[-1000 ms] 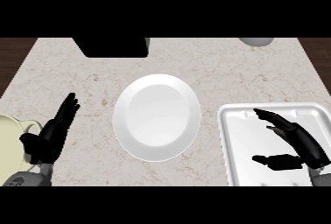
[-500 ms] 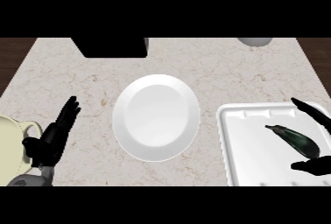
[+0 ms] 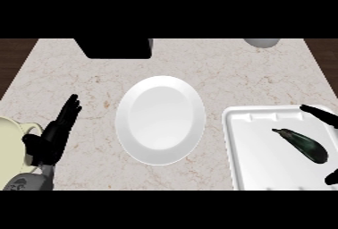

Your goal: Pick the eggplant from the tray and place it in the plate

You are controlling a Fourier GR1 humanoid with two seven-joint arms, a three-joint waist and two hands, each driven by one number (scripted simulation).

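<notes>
A dark purple eggplant (image 3: 303,144) lies slantwise in the white tray (image 3: 259,156) at the right of the counter. My right hand (image 3: 319,114) shows only at the view's right edge. Its straight fingers reach over the tray's far right corner and its thumb sits near the tray's front right; it is open, with the eggplant lying between fingers and thumb, untouched as far as I can see. The white plate (image 3: 160,119) sits in the middle of the counter with nothing on it. My left hand (image 3: 55,135) rests open at the lower left, fingers up.
A black block (image 3: 116,47) stands at the counter's back edge, and a grey round object (image 3: 263,42) sits at the back right. A cream-coloured object (image 3: 9,139) pokes in at the left edge beside my left hand.
My right hand has slid to the right, from over the tray's middle to its right edge, uncovering the eggplant. The left hand and the plate have stayed where they were.
</notes>
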